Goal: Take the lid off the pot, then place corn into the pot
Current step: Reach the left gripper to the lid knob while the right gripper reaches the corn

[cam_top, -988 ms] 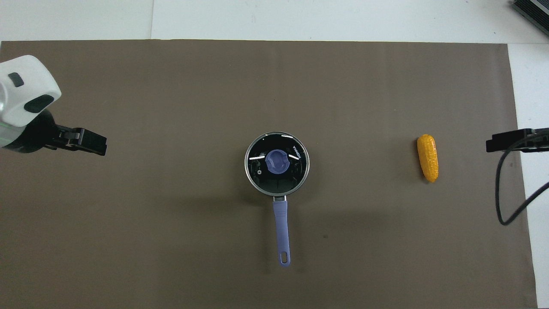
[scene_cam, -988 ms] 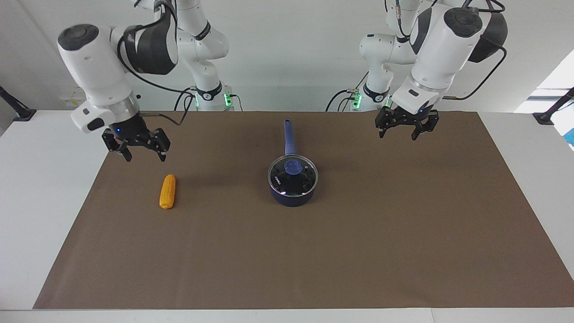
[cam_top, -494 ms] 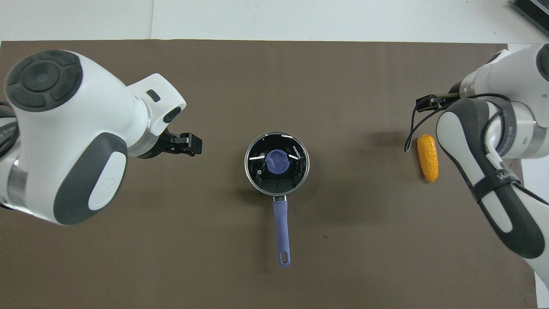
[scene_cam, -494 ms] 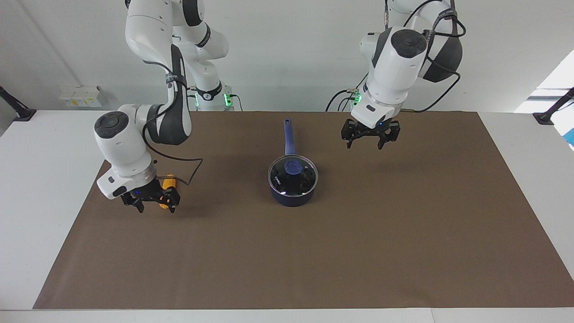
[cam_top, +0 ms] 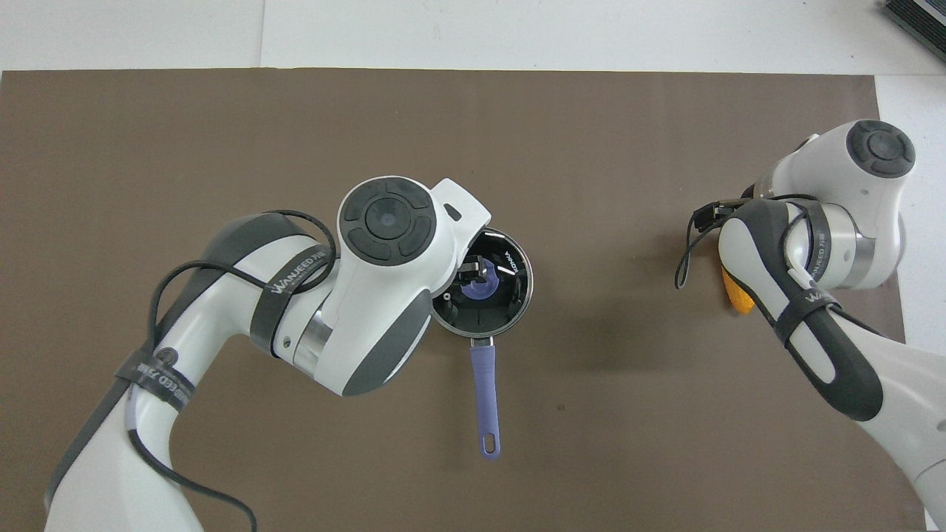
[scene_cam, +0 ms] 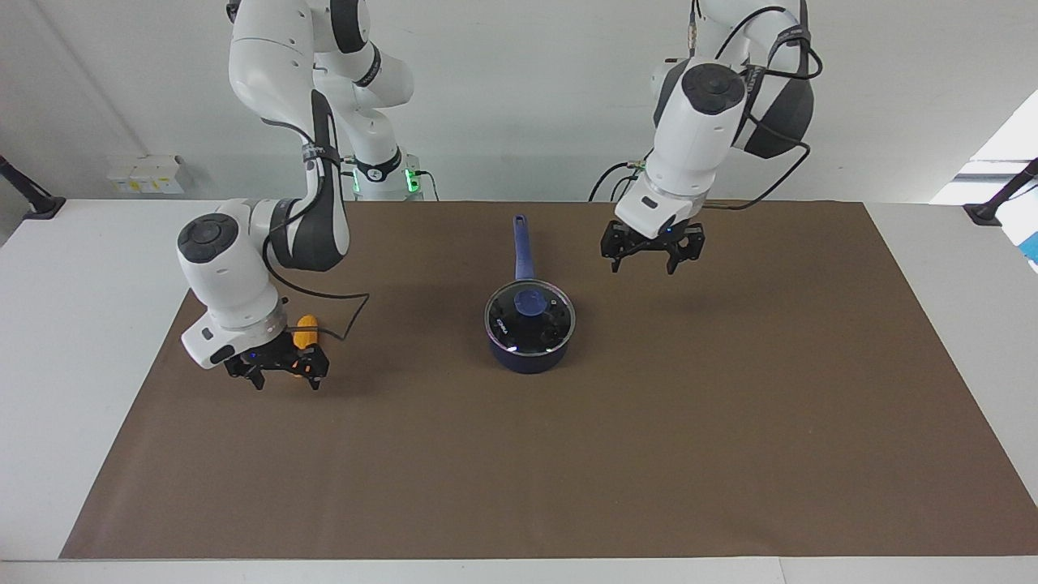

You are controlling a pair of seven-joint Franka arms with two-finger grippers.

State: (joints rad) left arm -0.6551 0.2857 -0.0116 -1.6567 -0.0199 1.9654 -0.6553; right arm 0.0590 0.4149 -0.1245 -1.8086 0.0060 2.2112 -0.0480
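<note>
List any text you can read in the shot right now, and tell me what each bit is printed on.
"WANJEED": on the black strap around the left arm in the overhead view; a second strap lower on that arm repeats it.
"WA...": on the right arm strap, only partly legible.
White lettering on the lid of the pot: too small to read.

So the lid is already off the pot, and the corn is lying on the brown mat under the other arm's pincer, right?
Not quite: the lid is still on the pot, its blue knob at the centre, as the facing view shows. The rest holds: the corn lies on the brown mat under the right pincer.
</note>
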